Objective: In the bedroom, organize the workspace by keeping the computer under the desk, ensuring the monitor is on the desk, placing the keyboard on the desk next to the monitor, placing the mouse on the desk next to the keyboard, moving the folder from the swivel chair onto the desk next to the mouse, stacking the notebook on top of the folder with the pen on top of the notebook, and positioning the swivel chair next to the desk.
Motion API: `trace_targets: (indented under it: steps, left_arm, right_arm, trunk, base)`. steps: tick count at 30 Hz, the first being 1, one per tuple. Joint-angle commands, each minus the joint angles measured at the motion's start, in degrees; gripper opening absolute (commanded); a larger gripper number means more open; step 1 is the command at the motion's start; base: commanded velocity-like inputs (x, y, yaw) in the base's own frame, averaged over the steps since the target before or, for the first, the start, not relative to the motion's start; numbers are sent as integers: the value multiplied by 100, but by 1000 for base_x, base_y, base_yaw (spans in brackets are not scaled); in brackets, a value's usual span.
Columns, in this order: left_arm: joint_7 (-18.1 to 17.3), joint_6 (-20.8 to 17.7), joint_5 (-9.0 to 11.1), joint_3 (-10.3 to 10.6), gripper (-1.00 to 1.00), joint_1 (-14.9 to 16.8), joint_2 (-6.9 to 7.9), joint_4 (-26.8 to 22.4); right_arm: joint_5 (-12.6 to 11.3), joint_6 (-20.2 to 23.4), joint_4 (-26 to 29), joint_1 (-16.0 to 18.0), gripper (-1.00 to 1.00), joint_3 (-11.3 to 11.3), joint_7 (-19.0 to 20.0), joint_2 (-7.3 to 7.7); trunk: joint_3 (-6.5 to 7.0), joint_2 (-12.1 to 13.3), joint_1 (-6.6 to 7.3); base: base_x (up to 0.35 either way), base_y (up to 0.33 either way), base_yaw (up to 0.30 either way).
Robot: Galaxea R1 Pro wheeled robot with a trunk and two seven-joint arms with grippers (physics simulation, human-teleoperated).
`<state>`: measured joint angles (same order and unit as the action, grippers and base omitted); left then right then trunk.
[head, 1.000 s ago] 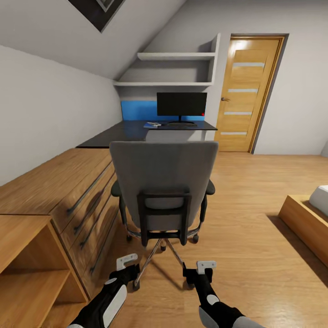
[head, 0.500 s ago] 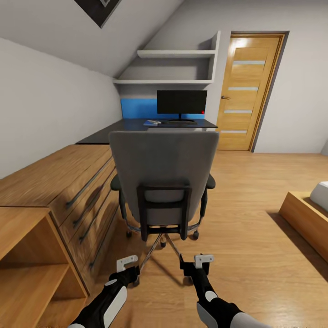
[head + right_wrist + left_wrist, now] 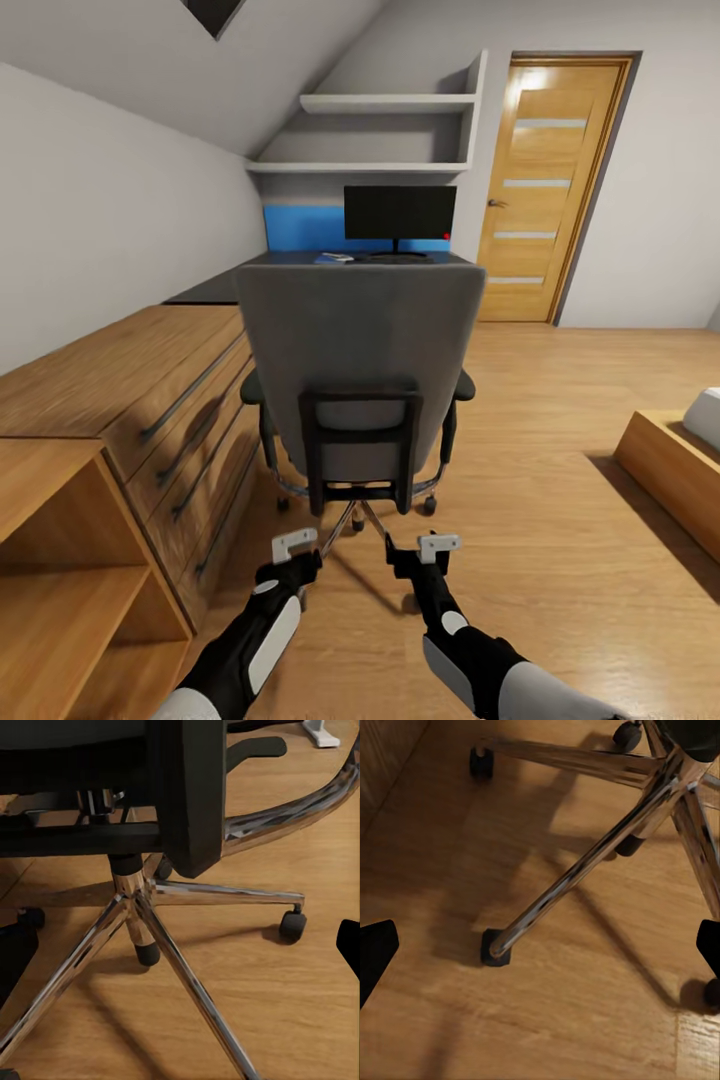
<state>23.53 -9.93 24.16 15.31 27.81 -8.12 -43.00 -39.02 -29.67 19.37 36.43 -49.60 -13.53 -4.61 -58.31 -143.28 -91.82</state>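
The grey swivel chair (image 3: 360, 360) stands right in front of me with its tall back toward me, between me and the desk (image 3: 215, 288). On the desk stands the monitor (image 3: 400, 212). A flat blue folder (image 3: 335, 257) with a small pale thing on it lies beside the monitor's stand. The chair's back hides its seat and the desk's front. My left gripper (image 3: 293, 560) and right gripper (image 3: 430, 560) hang open and empty low behind the chair. In the wrist views the left gripper (image 3: 541, 949) looks onto a chrome base leg (image 3: 577, 870), the right gripper (image 3: 181, 945) onto the base's hub (image 3: 131, 881).
A light wooden dresser (image 3: 130, 390) and an open shelf unit (image 3: 60, 560) run along the left wall. A wooden bed frame (image 3: 670, 470) juts in at the right. Beyond the desk is the closed door (image 3: 540, 190). Bare plank floor lies to the chair's right.
The whole view has moved forward, so the chair looms closer and its back now covers the desk's front edge. Both grippers stand nearer the chair's base.
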Motion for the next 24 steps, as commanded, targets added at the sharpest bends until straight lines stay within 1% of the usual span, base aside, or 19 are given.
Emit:
trace_targets:
  steps: [1, 3, 10, 16, 24]
  left_arm:
    - [109, -80, 29, 28, 100, 13, -6, -76]
    - [148, -110, 19, 41, 100, 20, -12, -118]
    - [212, -129, 1, 70, 100, 29, -13, -179]
    - [214, -79, -6, 71, 100, 31, 122, -187]
    - [199, -49, -7, 82, 100, 31, 180, -176]
  right_arm:
    - [-24, -17, 26, 22, 100, -44, -49, 4]
    - [-25, -18, 65, 31, 100, -37, -50, 11]
    - [-23, -46, 145, 46, 100, -44, -53, 27]
    - [-18, -66, 157, 48, 100, -57, -49, 30]
    - [-18, -80, 176, 48, 100, -63, -52, 25]
  trunk:
    - [-29, -4, -1]
    - [-73, -7, -6]
    - [-73, -7, -6]
    - [-73, -7, -6]
    - [-73, -7, -6]
  base:
    - [0, 0, 0]
    - [0, 0, 0]
    - [0, 0, 0]
    - [0, 0, 0]
    - [1, 0, 0]
